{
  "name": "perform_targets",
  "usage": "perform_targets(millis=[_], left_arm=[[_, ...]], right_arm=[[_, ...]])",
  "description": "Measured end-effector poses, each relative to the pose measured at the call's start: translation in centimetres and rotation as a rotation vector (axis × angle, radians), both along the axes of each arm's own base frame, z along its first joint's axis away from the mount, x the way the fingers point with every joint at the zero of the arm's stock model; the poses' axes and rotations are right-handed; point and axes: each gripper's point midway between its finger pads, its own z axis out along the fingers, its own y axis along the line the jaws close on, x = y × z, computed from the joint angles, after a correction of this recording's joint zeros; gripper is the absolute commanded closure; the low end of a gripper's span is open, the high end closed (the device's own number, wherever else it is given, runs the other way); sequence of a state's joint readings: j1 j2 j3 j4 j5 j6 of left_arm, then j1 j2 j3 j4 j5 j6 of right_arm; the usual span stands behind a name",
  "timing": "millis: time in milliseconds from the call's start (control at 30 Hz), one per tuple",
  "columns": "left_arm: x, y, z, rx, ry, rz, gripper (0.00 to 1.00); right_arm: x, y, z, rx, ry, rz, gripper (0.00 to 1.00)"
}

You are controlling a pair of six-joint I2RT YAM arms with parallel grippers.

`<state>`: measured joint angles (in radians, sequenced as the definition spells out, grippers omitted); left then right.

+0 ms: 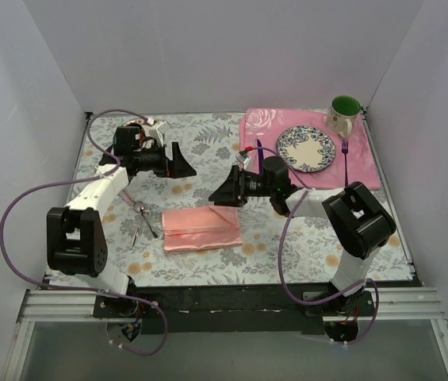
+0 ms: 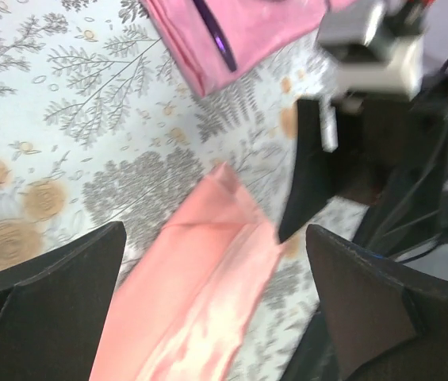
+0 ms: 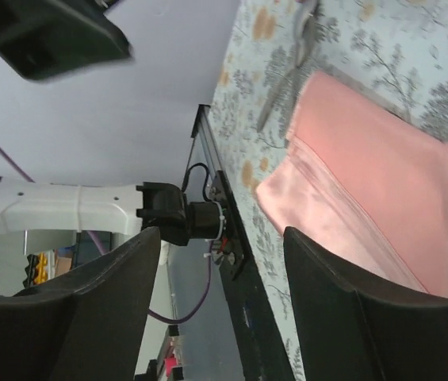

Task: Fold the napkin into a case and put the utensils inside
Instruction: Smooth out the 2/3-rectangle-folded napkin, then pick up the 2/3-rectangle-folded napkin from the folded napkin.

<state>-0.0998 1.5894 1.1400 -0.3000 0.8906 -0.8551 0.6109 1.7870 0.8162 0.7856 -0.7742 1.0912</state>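
The salmon-pink napkin (image 1: 202, 229) lies folded into a flat oblong on the floral cloth at centre front; it also shows in the left wrist view (image 2: 200, 302) and the right wrist view (image 3: 382, 198). Silver utensils (image 1: 140, 218) lie just left of it, also seen in the right wrist view (image 3: 287, 71). My left gripper (image 1: 185, 168) hovers open and empty above the napkin's far left side. My right gripper (image 1: 217, 194) hovers open and empty above the napkin's far right corner.
A rose-patterned pink placemat (image 1: 370, 167) at the back right bears a patterned plate (image 1: 306, 148), a purple knife (image 1: 259, 151) and a purple fork (image 1: 345, 155). A green-lined mug (image 1: 343, 113) stands on its back right corner. White walls enclose the table.
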Motion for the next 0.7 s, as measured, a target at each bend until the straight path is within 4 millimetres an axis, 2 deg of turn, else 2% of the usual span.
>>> perform_targets(millis=[33,67,100,133,167,200,233,333,433,567,700], left_arm=[[-0.6,0.3,0.0,0.041,-0.043,-0.018,0.07],[-1.3,0.5,0.0,0.087,-0.089,-0.036,0.13],[-2.0,0.6,0.0,0.129,-0.13,-0.052,0.26],[-3.0,0.6,0.1,0.176,-0.19,-0.081,0.32],[-4.4,0.3,0.1,0.221,-0.252,-0.116,0.37],[-6.1,-0.2,0.0,0.28,-0.334,-0.164,0.46],[-7.6,-0.9,0.1,0.32,-0.4,-0.21,0.49],[-12.0,-3.0,-0.8,0.414,-0.583,-0.348,0.5],[-15.8,-4.8,-3.0,0.487,-0.697,-0.488,0.48],[-18.1,-6.5,-6.7,0.584,-0.755,-0.607,0.5],[-20.4,-7.7,-10.3,0.67,-0.805,-0.719,0.5]], right_arm=[[0.1,0.2,0.9,0.009,-0.024,0.014,0.52],[0.3,0.4,1.8,0.017,-0.054,0.028,0.58],[0.4,0.6,2.4,0.019,-0.082,0.042,0.64],[0.7,0.7,2.9,0.017,-0.108,0.056,0.72],[0.9,0.8,3.2,0.012,-0.135,0.065,0.74],[1.0,0.8,3.2,0.002,-0.153,0.074,0.77],[1.1,0.7,2.9,-0.016,-0.164,0.085,0.81],[1.0,0.3,0.9,-0.076,-0.162,0.11,0.84],[1.1,0.0,-2.1,-0.145,-0.124,0.134,0.86],[0.5,-0.6,-5.6,-0.223,-0.063,0.162,0.88],[-0.1,-1.2,-8.0,-0.273,-0.026,0.185,0.89]])
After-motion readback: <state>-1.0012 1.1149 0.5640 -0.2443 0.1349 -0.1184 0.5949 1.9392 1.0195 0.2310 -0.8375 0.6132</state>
